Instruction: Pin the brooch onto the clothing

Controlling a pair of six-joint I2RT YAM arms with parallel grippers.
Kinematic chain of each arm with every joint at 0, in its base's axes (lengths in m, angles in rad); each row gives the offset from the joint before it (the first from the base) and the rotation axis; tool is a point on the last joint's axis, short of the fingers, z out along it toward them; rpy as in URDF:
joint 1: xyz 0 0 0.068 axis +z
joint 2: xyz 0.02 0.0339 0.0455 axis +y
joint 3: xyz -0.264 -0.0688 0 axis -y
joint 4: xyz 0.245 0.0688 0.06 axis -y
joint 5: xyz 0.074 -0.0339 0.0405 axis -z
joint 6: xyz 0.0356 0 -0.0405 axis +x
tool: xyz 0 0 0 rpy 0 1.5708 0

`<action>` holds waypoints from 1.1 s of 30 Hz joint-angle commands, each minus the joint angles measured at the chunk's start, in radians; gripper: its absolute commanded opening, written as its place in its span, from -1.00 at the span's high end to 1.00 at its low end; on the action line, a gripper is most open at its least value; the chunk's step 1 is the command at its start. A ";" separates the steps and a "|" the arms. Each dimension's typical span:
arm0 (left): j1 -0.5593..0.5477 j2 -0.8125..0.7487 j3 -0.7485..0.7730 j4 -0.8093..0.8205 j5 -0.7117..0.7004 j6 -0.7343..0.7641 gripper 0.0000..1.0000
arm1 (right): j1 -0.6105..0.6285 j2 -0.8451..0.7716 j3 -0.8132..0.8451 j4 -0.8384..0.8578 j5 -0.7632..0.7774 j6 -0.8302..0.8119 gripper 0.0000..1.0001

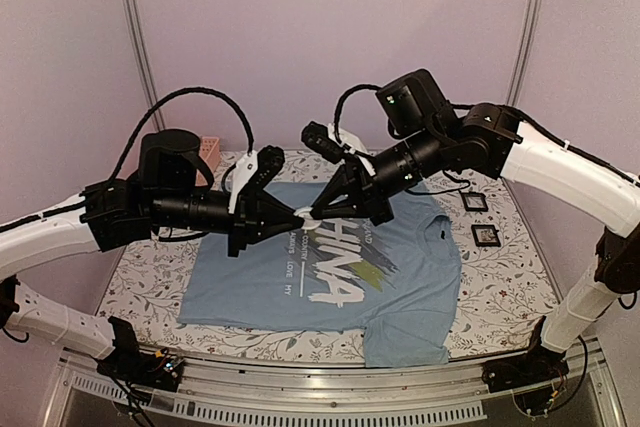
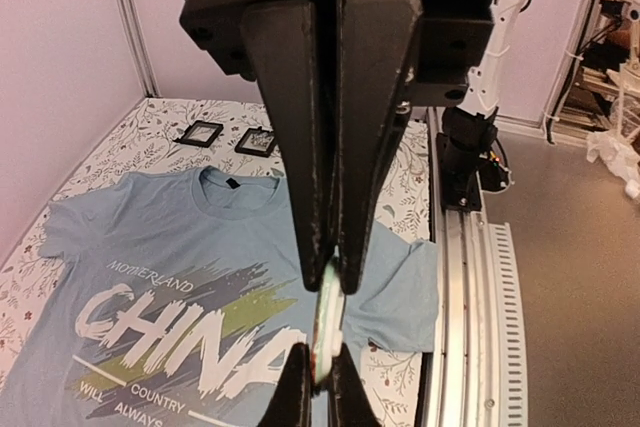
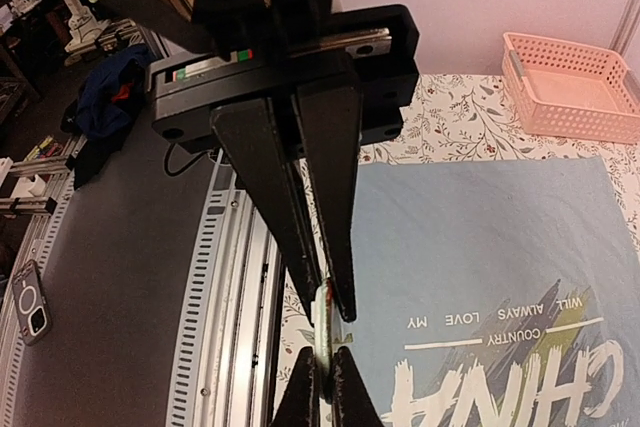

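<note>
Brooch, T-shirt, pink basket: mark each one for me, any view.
brooch [image 2: 327, 322], left wrist view, on its pale edge, seen side-on.
T-shirt [image 2: 170, 222], left wrist view, on the plain blue chest above the print.
pink basket [image 3: 575, 125], right wrist view, on its near wall.

1. T-shirt, centre of the top view: light blue.
2. Print on its chest: white "CHINA" lettering over grey and yellow-green brush strokes, with small white text lines.
3. Table cover: white with a grey leaf-and-sprig pattern.
4. Basket, upper right of the right wrist view: salmon pink, slotted sides.
5. Two square frames, right of the top view: black.
6. Left gripper and right gripper: matt black.
7. Brooch, seen edge-on: pale, whitish green.
8. Arm shells: white, with black joints.
9. Walls: pale lilac-pink.
</note>
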 commanded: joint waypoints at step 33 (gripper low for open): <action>0.000 0.040 -0.152 0.901 0.047 -0.350 -0.20 | -0.015 -0.296 -0.475 1.046 0.005 0.504 1.00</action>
